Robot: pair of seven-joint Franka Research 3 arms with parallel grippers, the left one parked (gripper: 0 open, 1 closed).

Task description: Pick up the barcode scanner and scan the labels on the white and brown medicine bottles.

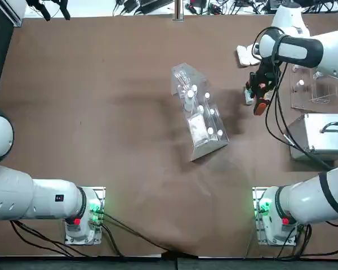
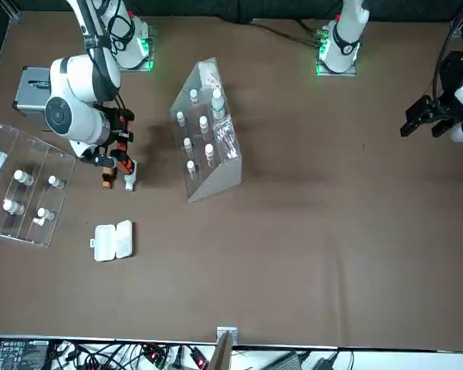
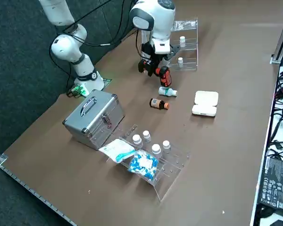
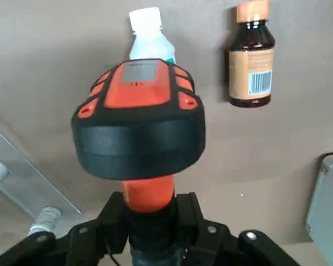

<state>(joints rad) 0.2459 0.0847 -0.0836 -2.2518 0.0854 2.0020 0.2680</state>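
Note:
My right gripper [image 4: 149,209] is shut on the orange handle of the barcode scanner [image 4: 139,119], whose black and orange head hangs just above the table. The scanner [image 3: 161,71] hovers over the white bottle [image 3: 168,92], which lies on its side with a bluish-green label. The amber-brown bottle [image 3: 158,103] lies next to it, orange cap on, and its barcode label [image 4: 260,82] faces the wrist camera. From the front, the scanner [image 2: 117,154] is directly behind the white bottle [image 2: 130,183] and the brown bottle [image 2: 106,182]. From above, the gripper [image 1: 261,89] hides the brown bottle.
A clear rack of white-capped vials [image 1: 200,112] stands mid-table. A second clear rack [image 1: 318,90] and a silver case [image 1: 321,132] sit at the right. A white pill box [image 3: 205,103] lies just beyond the bottles.

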